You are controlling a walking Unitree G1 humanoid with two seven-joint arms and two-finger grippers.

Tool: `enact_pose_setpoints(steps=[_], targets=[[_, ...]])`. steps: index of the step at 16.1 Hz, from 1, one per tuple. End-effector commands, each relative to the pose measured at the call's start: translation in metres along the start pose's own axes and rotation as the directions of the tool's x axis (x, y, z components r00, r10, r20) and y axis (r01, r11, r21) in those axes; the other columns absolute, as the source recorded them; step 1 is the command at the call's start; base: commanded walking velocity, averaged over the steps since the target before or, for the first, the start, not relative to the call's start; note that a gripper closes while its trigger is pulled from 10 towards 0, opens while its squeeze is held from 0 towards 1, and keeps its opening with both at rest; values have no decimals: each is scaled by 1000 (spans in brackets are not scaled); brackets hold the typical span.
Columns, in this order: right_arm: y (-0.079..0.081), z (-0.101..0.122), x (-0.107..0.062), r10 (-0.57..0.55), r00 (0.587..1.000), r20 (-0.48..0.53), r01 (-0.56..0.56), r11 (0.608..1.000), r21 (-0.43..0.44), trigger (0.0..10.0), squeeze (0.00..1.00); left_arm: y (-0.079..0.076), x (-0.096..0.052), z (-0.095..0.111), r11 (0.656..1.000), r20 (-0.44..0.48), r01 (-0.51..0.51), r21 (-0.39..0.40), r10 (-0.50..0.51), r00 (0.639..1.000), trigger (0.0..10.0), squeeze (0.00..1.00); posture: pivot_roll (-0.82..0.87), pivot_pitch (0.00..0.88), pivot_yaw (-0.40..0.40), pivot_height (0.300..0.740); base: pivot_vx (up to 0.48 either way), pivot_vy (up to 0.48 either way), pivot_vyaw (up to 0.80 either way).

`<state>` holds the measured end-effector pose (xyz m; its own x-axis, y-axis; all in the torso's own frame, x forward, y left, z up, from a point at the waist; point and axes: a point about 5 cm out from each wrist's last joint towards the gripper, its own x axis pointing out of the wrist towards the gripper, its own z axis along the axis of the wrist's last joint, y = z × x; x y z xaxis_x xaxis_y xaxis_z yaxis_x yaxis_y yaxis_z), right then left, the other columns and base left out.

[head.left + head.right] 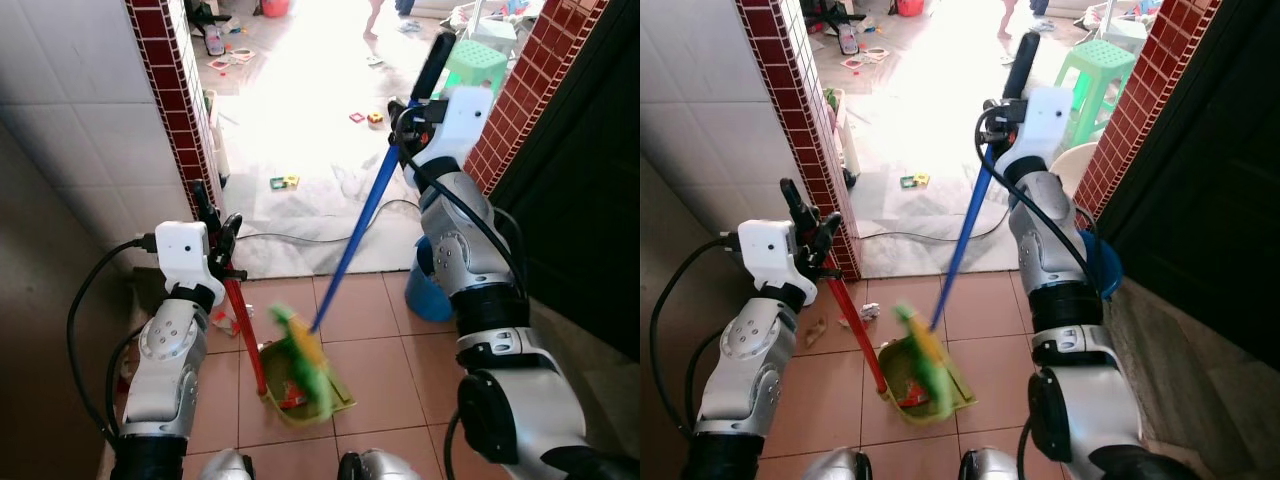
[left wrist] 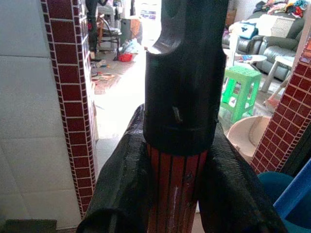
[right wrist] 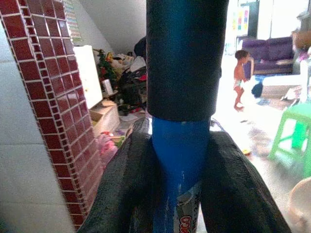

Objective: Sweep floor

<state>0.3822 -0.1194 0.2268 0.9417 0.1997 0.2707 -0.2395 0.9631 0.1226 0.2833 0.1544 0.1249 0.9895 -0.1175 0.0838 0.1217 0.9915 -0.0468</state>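
Left gripper (image 1: 215, 225) is clamped on the red dustpan handle (image 1: 243, 335), right gripper (image 1: 415, 110) on the blue broom (image 1: 355, 235). Dustpan (image 1: 305, 385) sits on tiles just below the doorway; blue bucket (image 1: 428, 290), green stool (image 1: 475, 62) and a cable (image 1: 300, 237) nearby.

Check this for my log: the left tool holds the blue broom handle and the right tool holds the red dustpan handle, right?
No, it is swapped. In the left eye view the left tool is shut on the red dustpan handle, and the right tool is shut on the blue broom handle.
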Motion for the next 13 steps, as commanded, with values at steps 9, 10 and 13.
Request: enact_pose_setpoints(steps=[9,10,13], targets=[[-29,19,-8,9,994,110,19,968,-251,10000,0,3,7,18,1000,84,13,4,-13,996,10000,0,-85,41,-42,740,0,0,0],[-31,11,-14,-1,996,89,25,963,-267,10000,0,2,8,24,1000,109,21,0,-21,994,10000,0,-84,41,-38,740,0,0,0],[-31,-17,-30,-2,1000,11,5,957,-289,10000,0,1,14,47,1000,187,25,-12,-23,982,10000,0,-82,43,-31,740,0,0,-533]])
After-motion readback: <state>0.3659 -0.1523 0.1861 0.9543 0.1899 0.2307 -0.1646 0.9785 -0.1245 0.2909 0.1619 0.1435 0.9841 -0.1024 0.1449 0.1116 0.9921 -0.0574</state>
